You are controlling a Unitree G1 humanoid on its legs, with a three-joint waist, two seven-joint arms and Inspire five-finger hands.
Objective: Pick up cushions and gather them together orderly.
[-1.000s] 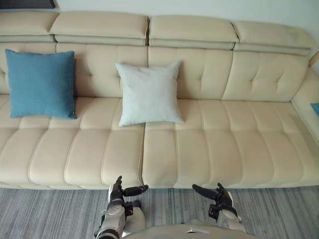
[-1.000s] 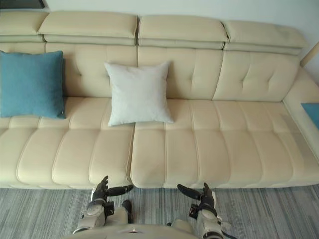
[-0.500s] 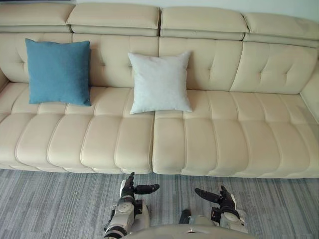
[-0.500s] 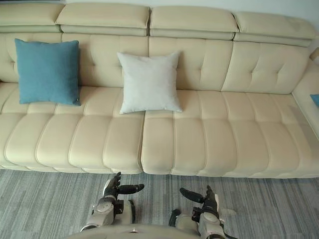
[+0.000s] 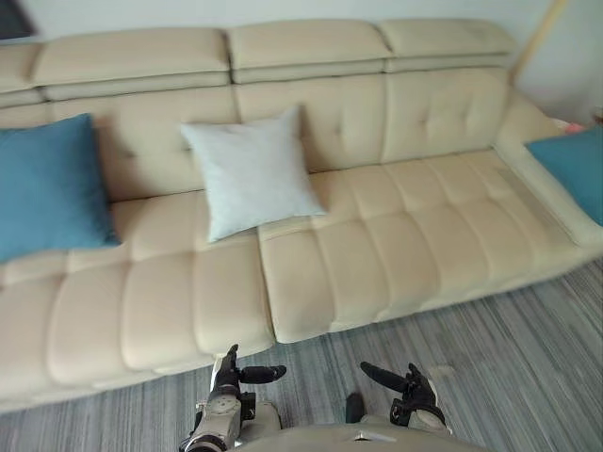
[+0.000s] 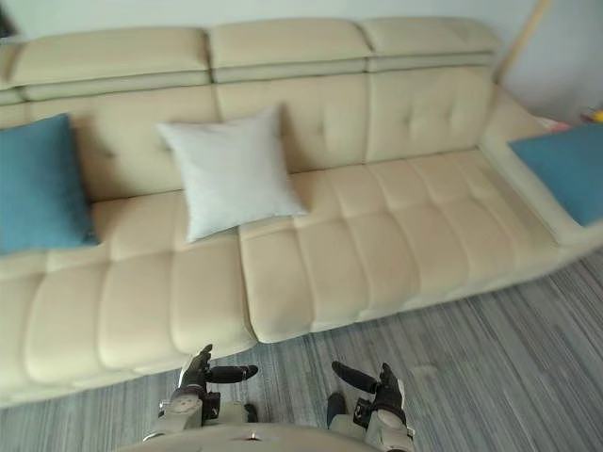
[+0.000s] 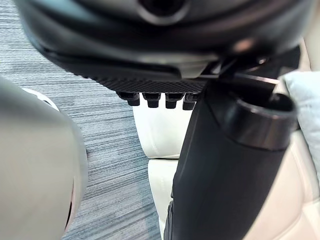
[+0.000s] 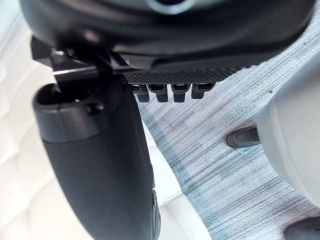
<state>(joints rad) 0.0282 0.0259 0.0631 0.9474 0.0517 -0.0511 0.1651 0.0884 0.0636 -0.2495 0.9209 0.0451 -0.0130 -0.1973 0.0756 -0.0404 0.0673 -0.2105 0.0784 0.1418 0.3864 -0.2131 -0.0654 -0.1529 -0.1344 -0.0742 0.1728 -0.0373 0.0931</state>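
Note:
On the beige sofa [image 5: 396,245] a blue cushion [image 5: 47,188] leans against the backrest at the far left. A white cushion [image 5: 250,169] leans upright near the middle. Another blue cushion [image 5: 570,169] lies on the sofa's right end. My left hand [image 5: 226,377] and right hand [image 5: 412,386] hover low over the carpet in front of the sofa, well short of every cushion. Both are open, thumbs pointing toward each other, and hold nothing. In the left wrist view the thumb [image 7: 230,165] stands before the sofa's front edge.
Grey striped carpet [image 5: 509,367] runs along the sofa's front. The seat between the white cushion and the right blue cushion is bare. A pale wall [image 5: 575,56] stands past the sofa's right end.
The whole picture has shifted, so the camera has turned right and the right blue cushion shows more fully. Both hands keep the same open pose.

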